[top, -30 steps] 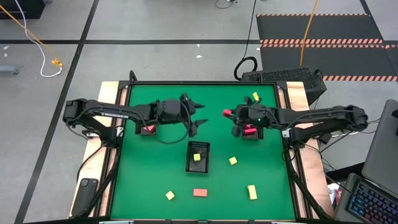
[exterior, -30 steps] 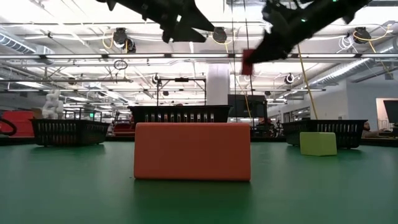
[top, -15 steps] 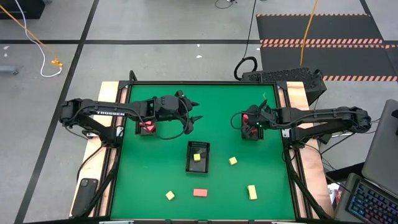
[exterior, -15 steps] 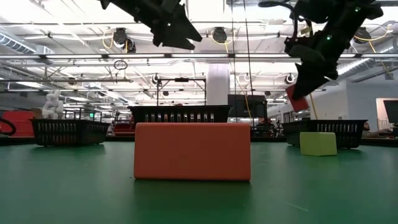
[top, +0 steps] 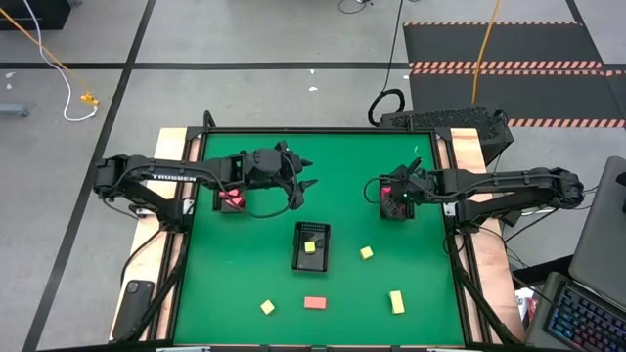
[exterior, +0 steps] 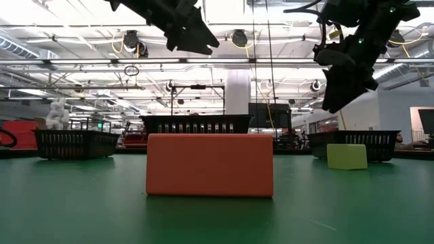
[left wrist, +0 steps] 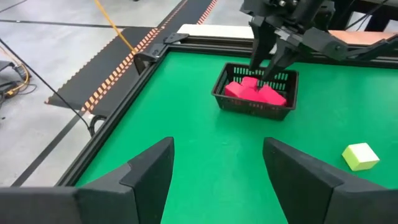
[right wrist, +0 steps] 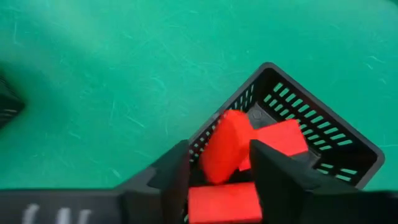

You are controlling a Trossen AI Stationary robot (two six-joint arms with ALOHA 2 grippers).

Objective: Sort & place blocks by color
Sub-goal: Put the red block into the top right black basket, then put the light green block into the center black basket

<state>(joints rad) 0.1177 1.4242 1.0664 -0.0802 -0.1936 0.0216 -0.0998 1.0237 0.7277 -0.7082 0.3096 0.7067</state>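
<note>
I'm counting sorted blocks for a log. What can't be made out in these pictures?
- High view: the right tray's contents, covered by the right hand.
- High view: the left tray's red pieces are too small to count, partly under the left arm.
- Low view: the orange block hides the table behind it.
- Right wrist view: the dark fingers cover part of the red blocks.

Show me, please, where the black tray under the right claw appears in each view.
High view: black tray right of centre, under the right claw.
Low view: far right, behind the yellow-green block.
Left wrist view: across the table, holding red blocks.
Right wrist view: directly below.
Shared landmark: the right claw above it.
</note>
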